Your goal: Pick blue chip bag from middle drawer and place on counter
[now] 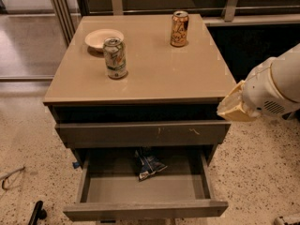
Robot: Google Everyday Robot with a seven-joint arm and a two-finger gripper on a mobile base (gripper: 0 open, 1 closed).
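Above the middle drawer (140, 192), the surface (154, 74) bears a bowl (104, 37), a green can (115, 57) and an orange can (179, 28). The drawer stands open, with the blue chip bag (148, 163) lying at its back centre. Up and right of the drawer hovers the tool (233, 108); it is clenched. The bag is probably light, soft and slippery, so its crumpled top seems the best place to pinch.

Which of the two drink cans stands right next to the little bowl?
The green-and-white can, just in front of the bowl; the orange can stands apart, back right. The gripper hovers by the counter's front right corner.
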